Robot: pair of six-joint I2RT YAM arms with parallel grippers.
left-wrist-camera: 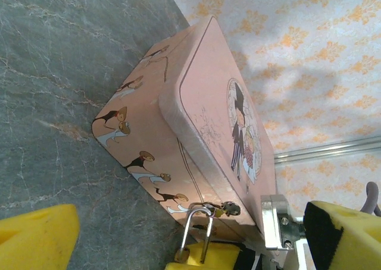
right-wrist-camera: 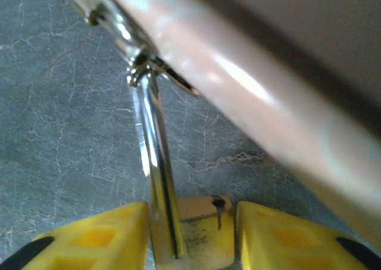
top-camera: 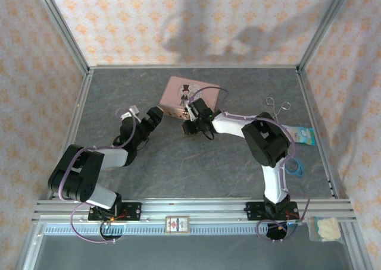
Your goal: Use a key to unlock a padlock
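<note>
Squarely within the part-open right tool [right-wrist-camera: 191,225] — the padlock [right-wrist-camera: 203,237], shackle [right-wrist-camera: 156,157] hooked on the pink tin [right-wrist-camera: 238,85].

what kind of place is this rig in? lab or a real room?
Probably a lab test cell, not a home: metal frame posts holding patterned wall panels, a grey table, and a left arm and right arm bolted to a rail.
</note>
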